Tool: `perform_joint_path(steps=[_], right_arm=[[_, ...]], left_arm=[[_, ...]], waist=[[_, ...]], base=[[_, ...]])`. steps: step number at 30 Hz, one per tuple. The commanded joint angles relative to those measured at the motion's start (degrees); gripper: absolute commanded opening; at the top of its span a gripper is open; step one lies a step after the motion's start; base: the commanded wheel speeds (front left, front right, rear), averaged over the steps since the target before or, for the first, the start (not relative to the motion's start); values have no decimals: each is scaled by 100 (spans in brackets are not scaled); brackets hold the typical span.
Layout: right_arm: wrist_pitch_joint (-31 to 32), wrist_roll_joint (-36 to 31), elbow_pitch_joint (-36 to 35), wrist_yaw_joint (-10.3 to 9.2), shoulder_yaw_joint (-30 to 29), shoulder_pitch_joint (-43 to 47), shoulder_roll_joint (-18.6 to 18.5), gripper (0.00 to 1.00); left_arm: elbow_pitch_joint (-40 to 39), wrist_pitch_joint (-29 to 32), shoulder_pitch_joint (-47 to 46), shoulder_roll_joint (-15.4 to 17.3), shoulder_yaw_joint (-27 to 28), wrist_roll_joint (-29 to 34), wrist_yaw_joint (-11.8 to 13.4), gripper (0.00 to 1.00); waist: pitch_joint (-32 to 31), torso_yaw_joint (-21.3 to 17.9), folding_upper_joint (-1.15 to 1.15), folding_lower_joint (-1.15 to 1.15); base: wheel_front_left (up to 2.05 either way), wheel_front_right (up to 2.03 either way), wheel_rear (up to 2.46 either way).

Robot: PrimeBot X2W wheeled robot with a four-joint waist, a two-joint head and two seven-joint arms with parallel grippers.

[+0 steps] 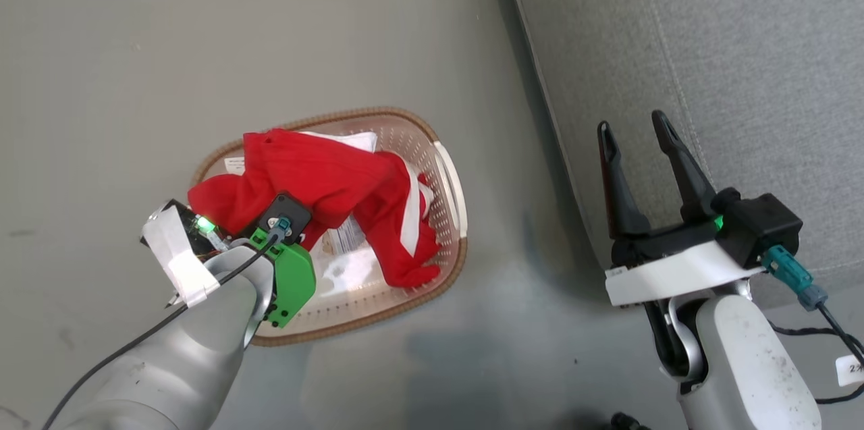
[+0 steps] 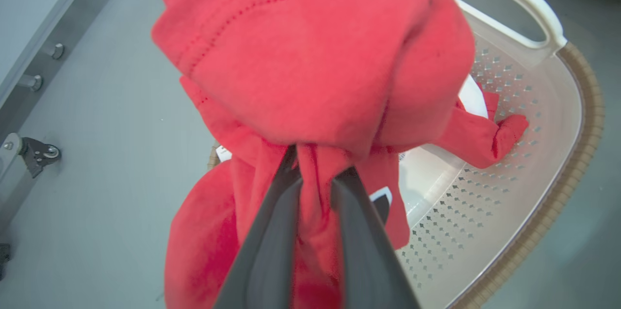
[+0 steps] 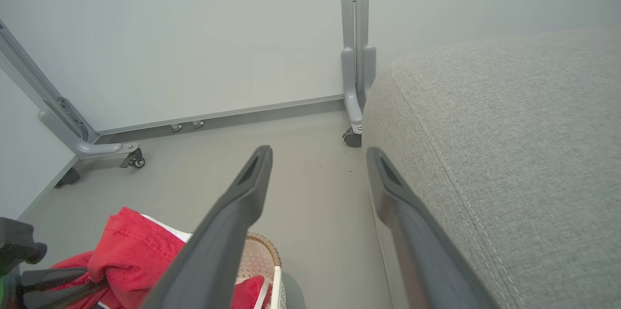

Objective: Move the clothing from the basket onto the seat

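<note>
The red clothing rises in a bunch over the left half of the basket. My left gripper is shut on a fold of the clothing, which drapes over its fingertips. A red piece with white stripe trim still trails onto the basket floor; whether it is a separate garment I cannot tell. My right gripper stands open with nothing in it above the left edge of the grey seat, to the right of the basket. In the right wrist view the seat lies right of the right gripper.
The basket stands on grey floor just left of the seat's side. A white partition on a grey frame with castors stands beyond. A castor foot shows left of the basket. A cable hangs from my right wrist.
</note>
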Motion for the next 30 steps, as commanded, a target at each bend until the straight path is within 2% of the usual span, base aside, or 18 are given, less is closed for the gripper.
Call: perform_joint_path(steps=[1, 3, 6, 10, 15, 23, 30], right_arm=[[-18, 40, 23, -10, 0, 142, -16, 100], [-18, 30, 54, -10, -23, 239, -18, 100], [-18, -11, 59, -10, -58, 396, -16, 100], [-18, -52, 57, -10, -61, 580, -16, 100], [-18, 53, 13, -10, 8, 754, -18, 100], [-18, -8, 31, -10, 158, 927, -15, 100], [-18, -73, -6, -10, 223, 1079, -15, 100]], left_arm=[[-92, -75, 139, -16, 104, -121, 76, 0], [-321, -119, 201, -1, 270, -213, 161, 0], [-1147, -120, 366, 137, 629, -282, 310, 0], [-2229, -118, 751, 405, 1153, -150, 502, 0], [-3427, -119, 1322, 571, 1818, 127, 655, 0], [-4968, -120, 2134, 484, 2819, 750, 655, 0], [-6111, -119, 2764, 311, 3631, 1174, 381, 0]], waist=[[-813, 297, 0, 0], [-1015, 350, 0, 0], [-1279, 428, 0, 0], [-1601, 485, 0, 0], [-1947, 505, 0, 0], [-2437, 531, 0, 0], [-2711, 534, 0, 0]], base=[[0, 0, 0], [0, 0, 0], [0, 0, 0], [0, 0, 0], [0, 0, 0], [0, 0, 0], [0, 0, 0]])
